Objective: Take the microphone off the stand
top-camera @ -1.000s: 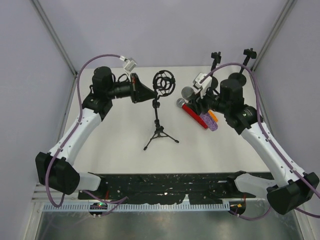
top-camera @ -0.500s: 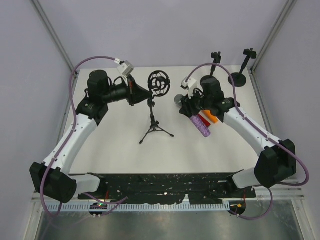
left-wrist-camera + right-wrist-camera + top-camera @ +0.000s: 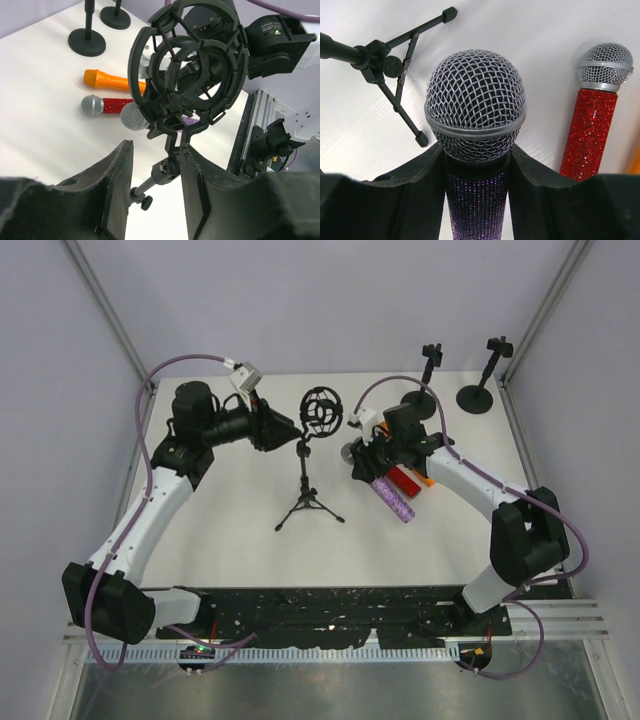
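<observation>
Right end effector (image 3: 476,152) grasping purple microphone (image 3: 476,100), well inside table (image 3: 230,540) edges — left end effector (image 3: 155,150) released around stand (image 3: 167,160).

In my right wrist view the bottom edge cuts the purple microphone (image 3: 476,200), and the red microphone (image 3: 592,125) ends behind a finger (image 3: 545,200) of my right end effector (image 3: 476,165). My left wrist view hides the legs of the stand (image 3: 170,160).
</observation>
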Robot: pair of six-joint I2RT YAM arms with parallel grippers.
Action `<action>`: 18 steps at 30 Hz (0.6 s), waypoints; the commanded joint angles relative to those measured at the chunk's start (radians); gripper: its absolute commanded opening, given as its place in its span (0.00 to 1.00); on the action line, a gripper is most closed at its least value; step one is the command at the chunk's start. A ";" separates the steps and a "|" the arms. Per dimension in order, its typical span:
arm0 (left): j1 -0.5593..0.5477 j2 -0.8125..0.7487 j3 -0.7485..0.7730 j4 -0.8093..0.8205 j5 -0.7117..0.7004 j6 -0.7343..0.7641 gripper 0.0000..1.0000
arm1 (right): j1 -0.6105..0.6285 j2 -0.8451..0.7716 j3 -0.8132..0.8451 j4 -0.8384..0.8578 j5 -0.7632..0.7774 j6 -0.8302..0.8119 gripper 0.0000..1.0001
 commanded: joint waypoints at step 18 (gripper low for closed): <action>0.060 -0.084 0.025 -0.036 0.064 -0.011 1.00 | 0.045 0.202 0.110 0.052 0.132 -0.005 0.15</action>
